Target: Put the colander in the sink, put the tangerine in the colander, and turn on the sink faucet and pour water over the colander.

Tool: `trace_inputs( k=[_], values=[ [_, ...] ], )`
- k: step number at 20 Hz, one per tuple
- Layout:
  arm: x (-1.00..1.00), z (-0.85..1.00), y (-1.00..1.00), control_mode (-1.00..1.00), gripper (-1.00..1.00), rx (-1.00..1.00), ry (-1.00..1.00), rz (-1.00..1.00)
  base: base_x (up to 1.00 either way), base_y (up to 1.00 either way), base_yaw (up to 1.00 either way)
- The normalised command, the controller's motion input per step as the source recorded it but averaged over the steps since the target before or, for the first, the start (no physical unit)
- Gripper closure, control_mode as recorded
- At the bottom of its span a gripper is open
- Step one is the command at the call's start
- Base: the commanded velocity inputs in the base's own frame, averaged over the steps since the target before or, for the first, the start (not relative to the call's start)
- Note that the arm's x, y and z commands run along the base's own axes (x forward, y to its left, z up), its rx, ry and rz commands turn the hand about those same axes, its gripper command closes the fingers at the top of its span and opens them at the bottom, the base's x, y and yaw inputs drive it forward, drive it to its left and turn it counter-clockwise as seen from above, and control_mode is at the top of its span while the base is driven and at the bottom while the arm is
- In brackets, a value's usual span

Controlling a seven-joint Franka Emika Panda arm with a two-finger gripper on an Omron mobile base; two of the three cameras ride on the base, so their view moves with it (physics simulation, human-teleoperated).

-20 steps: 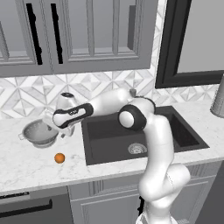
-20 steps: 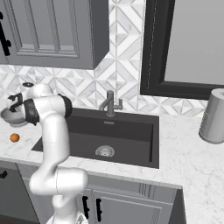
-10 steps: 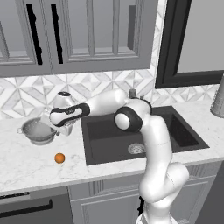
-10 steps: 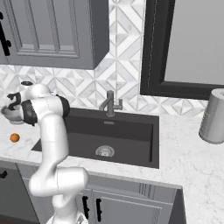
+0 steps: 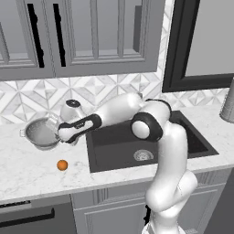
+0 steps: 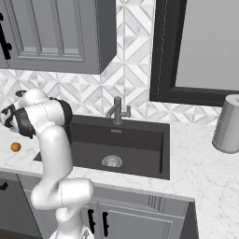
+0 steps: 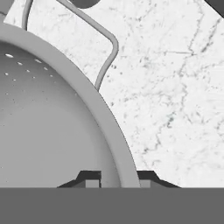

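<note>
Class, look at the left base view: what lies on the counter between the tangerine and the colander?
Nothing: bare white marble counter separates the tangerine from the colander, as the left base view shows.

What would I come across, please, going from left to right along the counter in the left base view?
Colander → tangerine → sink → grey ribbed canister at the far right edge.
</note>
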Motion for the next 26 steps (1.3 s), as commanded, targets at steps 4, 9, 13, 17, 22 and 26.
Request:
trace_inputs(
  k=[4, 9, 13, 17, 22, 26],
  values=[
    [-1.00, 0.42, -0.07, -1.00, 1.00, -0.01, -0.28, 0.00, 0.00, 0.00, 0.00],
    [-0.48, 0.97, -0.82, -1.00, 1.00, 0.01, 0.04, 0.00, 0.00, 0.00, 0.00],
    [-0.03, 1.00, -0.93, -1.00, 1.00, 0.06, 0.08, -0.04, 0.00, 0.00, 0.00],
    [-0.14, 1.00, -0.85, -1.00, 1.00, 0.05, 0.00, -0.01, 0.00, 0.00, 0.00],
    [-0.93, 0.55, -0.67, -1.00, 1.00, -0.02, 0.00, -0.01, 0.00, 0.00, 0.00],
    [-0.31, 0.62, -0.82, -1.00, 1.00, -0.01, 0.23, -0.04, 0.00, 0.00, 0.00]
  ],
)
